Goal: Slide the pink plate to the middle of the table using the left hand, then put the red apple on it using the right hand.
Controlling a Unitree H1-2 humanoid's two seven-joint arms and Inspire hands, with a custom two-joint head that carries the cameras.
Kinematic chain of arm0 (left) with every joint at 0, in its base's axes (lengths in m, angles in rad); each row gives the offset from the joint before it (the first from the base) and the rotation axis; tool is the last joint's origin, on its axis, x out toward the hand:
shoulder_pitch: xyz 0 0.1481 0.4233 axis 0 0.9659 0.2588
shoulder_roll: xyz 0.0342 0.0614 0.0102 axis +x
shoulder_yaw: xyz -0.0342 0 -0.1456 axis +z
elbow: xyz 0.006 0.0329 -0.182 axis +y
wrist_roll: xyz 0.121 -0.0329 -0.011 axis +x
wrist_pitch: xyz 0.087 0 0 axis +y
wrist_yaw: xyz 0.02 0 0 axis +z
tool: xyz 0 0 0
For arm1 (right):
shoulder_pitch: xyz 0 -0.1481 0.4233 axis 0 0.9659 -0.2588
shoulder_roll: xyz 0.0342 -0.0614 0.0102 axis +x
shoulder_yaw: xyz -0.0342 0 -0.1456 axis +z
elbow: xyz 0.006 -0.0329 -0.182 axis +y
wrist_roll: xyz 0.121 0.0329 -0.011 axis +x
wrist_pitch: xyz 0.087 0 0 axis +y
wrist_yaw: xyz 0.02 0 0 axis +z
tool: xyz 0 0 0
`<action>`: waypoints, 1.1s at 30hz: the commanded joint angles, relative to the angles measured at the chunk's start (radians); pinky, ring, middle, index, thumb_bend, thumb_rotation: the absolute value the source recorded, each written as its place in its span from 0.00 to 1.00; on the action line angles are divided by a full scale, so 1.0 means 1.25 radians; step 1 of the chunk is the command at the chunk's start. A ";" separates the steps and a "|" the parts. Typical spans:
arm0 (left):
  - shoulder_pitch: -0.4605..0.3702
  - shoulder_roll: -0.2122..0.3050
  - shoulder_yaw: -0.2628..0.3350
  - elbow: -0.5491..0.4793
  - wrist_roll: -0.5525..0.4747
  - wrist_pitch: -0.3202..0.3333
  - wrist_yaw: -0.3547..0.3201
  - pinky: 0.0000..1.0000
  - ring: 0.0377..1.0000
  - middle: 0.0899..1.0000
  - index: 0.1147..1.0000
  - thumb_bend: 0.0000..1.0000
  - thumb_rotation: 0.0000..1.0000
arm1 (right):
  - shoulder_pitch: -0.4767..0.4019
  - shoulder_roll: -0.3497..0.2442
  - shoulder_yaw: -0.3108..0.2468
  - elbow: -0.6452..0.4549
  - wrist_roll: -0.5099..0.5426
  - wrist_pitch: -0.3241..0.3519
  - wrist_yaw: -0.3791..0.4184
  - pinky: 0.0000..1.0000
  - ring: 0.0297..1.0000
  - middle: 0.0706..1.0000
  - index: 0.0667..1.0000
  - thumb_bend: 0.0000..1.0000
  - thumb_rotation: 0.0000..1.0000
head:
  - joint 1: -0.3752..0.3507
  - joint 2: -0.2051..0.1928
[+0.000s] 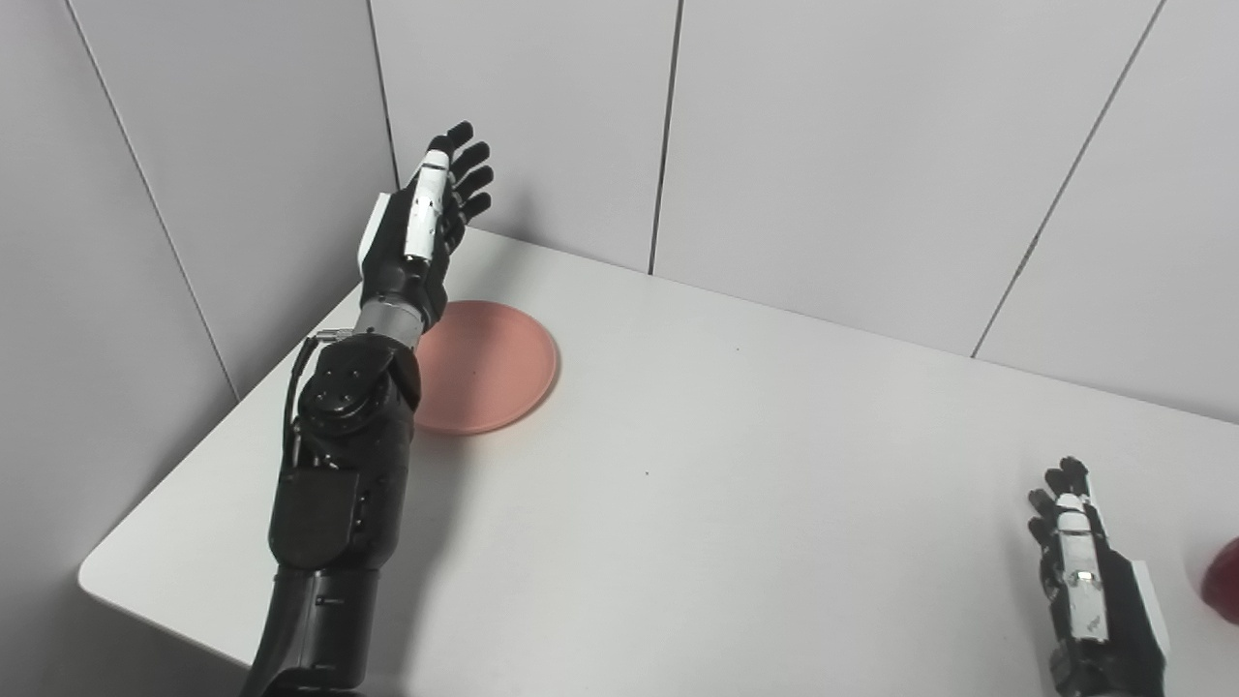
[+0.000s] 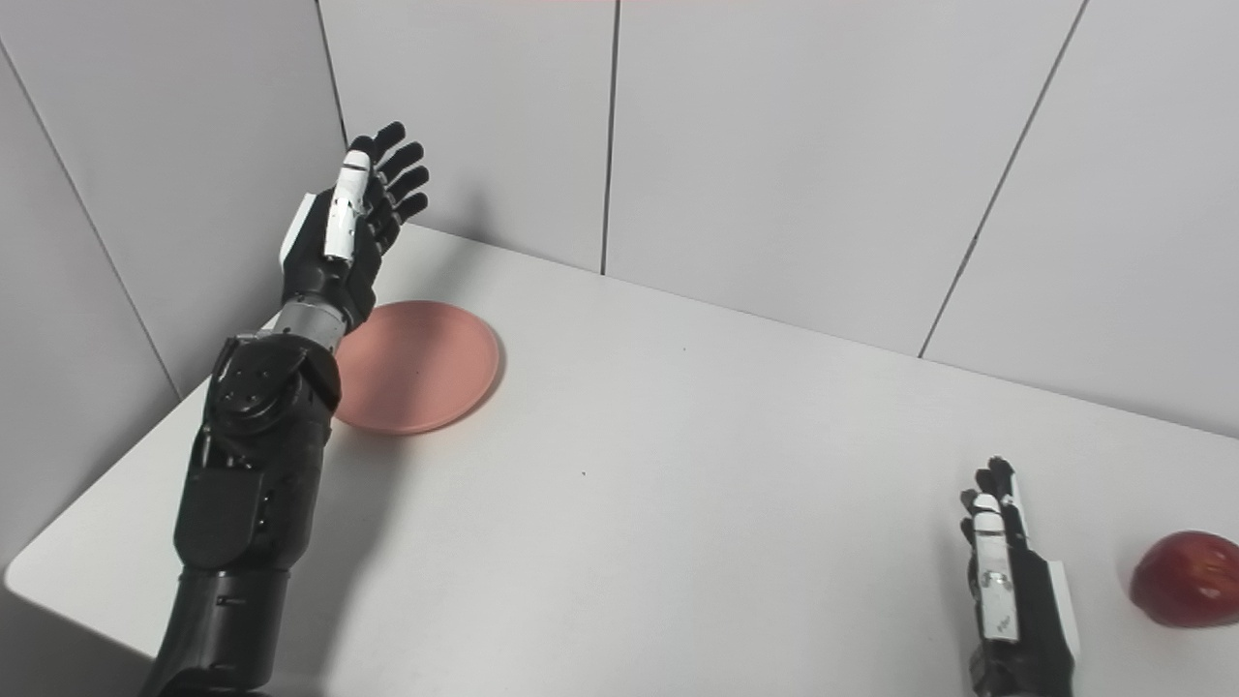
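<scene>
The pink plate (image 1: pixel 489 365) lies flat on the white table (image 1: pixel 736 484) near its far left corner. My left hand (image 1: pixel 431 218) is raised above the plate's left rim, fingers stretched upward and apart, holding nothing. Its forearm covers the plate's left edge. The red apple (image 2: pixel 1186 578) rests on the table at the right edge of the view. My right hand (image 2: pixel 1012 581) lies low near the front right, just left of the apple and apart from it, fingers straight and empty.
Grey wall panels (image 1: pixel 823 145) close in the table at the back and on the left. The table's front left corner (image 1: pixel 97 576) is rounded, with a drop beyond it.
</scene>
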 commanded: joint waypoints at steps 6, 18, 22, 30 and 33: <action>-0.053 0.044 0.037 0.020 -0.023 -0.046 0.012 0.88 0.88 0.88 0.85 0.37 1.00 | -0.018 -0.001 -0.010 -0.034 0.015 -0.004 0.001 1.00 0.97 0.99 1.00 0.02 1.00 | 0.004 0.004; -0.055 0.099 0.075 0.104 -0.034 -0.058 0.021 0.91 0.89 0.88 0.84 0.33 0.99 | -0.020 -0.001 -0.014 -0.034 0.028 -0.002 0.004 1.00 0.97 0.99 1.00 0.00 1.00 | 0.009 0.008; -0.053 0.113 0.088 0.143 -0.033 -0.069 0.031 0.89 0.88 0.86 0.83 0.34 0.99 | -0.020 -0.004 -0.012 -0.035 0.025 0.002 0.003 1.00 0.97 0.99 1.00 0.01 1.00 | 0.013 0.008; -0.050 0.119 0.104 0.184 -0.044 -0.072 0.040 0.88 0.87 0.86 0.83 0.33 1.00 | -0.018 -0.009 -0.008 -0.039 0.011 -0.002 0.003 1.00 0.98 1.00 1.00 0.02 1.00 | 0.015 0.010; -0.046 0.125 0.105 0.197 -0.043 -0.078 0.038 0.89 0.88 0.86 0.84 0.32 1.00 | -0.017 -0.007 -0.010 -0.047 0.014 0.011 0.004 1.00 0.99 1.00 1.00 0.02 1.00 | 0.015 0.011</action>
